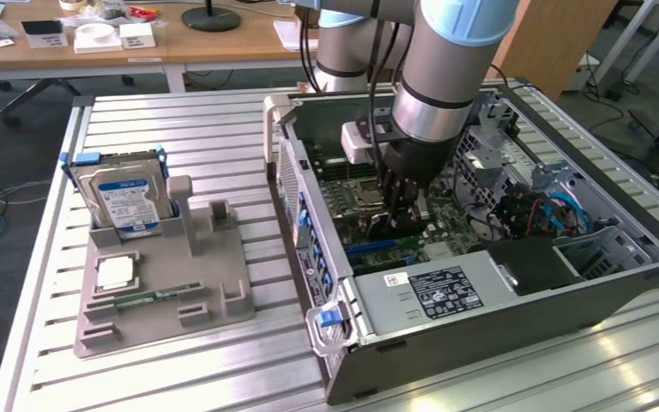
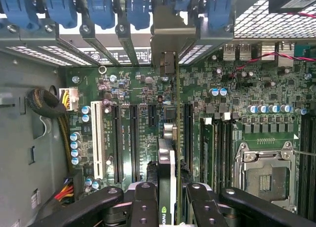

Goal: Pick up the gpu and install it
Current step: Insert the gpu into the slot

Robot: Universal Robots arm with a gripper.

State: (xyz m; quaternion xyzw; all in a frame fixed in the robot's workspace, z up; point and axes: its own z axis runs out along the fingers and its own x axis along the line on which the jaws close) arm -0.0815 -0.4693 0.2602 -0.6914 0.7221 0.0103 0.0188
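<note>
The gpu (image 2: 167,163) stands on edge between my fingers (image 2: 144,200), a thin card with a green logo near the grip. My gripper (image 2: 170,195) is opening around it, low over the green motherboard (image 2: 123,89). The card runs in line with the long black expansion slots (image 2: 133,138). Its metal bracket (image 2: 168,39) reaches the case's rear wall among the blue latches. In the exterior view my gripper (image 1: 401,215) reaches down inside the open computer case (image 1: 479,343), with the dark gpu (image 1: 389,232) at its tips. Whether the card sits in a slot I cannot tell.
A grey fixture tray (image 1: 158,283) at the exterior view's left holds a silver hard drive (image 1: 123,197), a processor chip (image 1: 116,273) and a green memory stick (image 1: 152,298). Inside the case are the power supply (image 1: 444,292), blue cables (image 1: 547,210) and the CPU socket (image 2: 266,172).
</note>
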